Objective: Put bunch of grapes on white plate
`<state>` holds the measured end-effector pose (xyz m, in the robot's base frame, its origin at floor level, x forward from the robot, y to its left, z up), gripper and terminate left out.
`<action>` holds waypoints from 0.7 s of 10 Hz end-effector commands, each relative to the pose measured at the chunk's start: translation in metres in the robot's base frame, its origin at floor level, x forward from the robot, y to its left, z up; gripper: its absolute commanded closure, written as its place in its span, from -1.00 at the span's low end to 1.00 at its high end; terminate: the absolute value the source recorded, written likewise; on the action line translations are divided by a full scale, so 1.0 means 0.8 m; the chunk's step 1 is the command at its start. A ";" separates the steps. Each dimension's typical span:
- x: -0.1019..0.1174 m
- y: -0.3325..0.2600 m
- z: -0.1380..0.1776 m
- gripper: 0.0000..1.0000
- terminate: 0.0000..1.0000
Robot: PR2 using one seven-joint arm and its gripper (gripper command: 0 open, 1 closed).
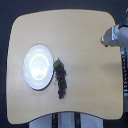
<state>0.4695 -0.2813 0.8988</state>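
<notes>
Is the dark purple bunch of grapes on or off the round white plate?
Off. The bunch of grapes lies on the wooden table, beside the white plate.

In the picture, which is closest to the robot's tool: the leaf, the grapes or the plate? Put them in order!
From the tool at the exterior view's right:
1. Leaf, at the bunch's top end.
2. Grapes, just below it; a close call.
3. Plate, farthest left.

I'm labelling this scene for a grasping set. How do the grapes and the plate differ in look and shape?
The dark purple-black bunch of grapes is narrow, elongated and bumpy, with a green leaf at its upper end; the round glossy white plate is smooth and circular. The plate is wider than the bunch is long. Both lie on the light wooden table, side by side, the grapes off the plate at the exterior view's right of it.
</notes>
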 end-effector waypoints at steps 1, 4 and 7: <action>0.000 0.000 0.000 -1.00 -1.00; -0.002 0.015 -0.004 -1.00 -1.00; -0.016 0.061 -0.015 -1.00 -1.00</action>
<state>0.4688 -0.2750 0.8974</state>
